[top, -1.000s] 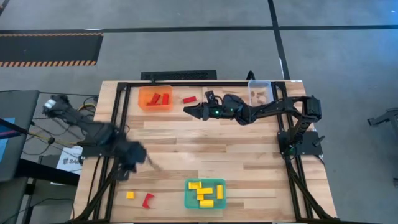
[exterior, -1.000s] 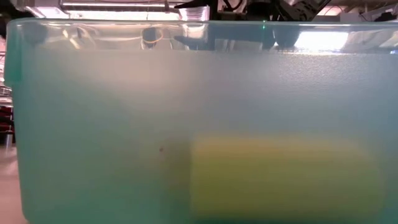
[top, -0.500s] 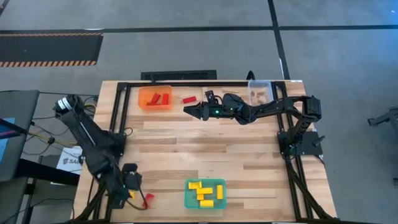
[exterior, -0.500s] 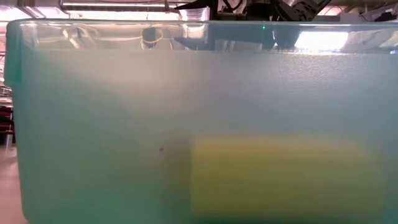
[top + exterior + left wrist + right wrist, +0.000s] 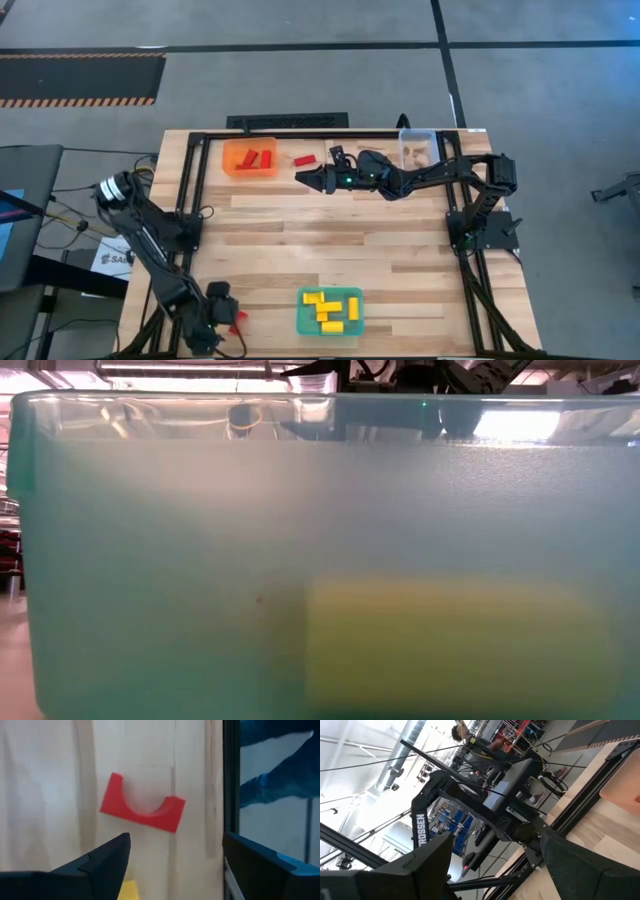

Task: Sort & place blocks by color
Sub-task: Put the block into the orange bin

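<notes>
Left gripper [image 5: 222, 318]: newly swung to table's near-left corner, jaws now spread empty over red arch block [image 5: 142, 809]; pickup pending.

You are looking at a robotics lab or workshop, not a home: a butcher-block counter [image 5: 330, 250] bolted inside a black metal frame [image 5: 196, 190] stands on a bare grey concrete floor [image 5: 300, 80] crossed by dark seams, with a black-and-orange hazard-striped mat [image 5: 80, 78] lying off to one side. Loose cables [image 5: 75, 215] trail off the counter's left edge beside 1 of the 2 dark arms mounted there. Past the right wrist camera you see an industrial hall with exposed silver ducting [image 5: 402, 750], overhead wires and the black left arm marked TROSSEN [image 5: 420, 827].
</notes>
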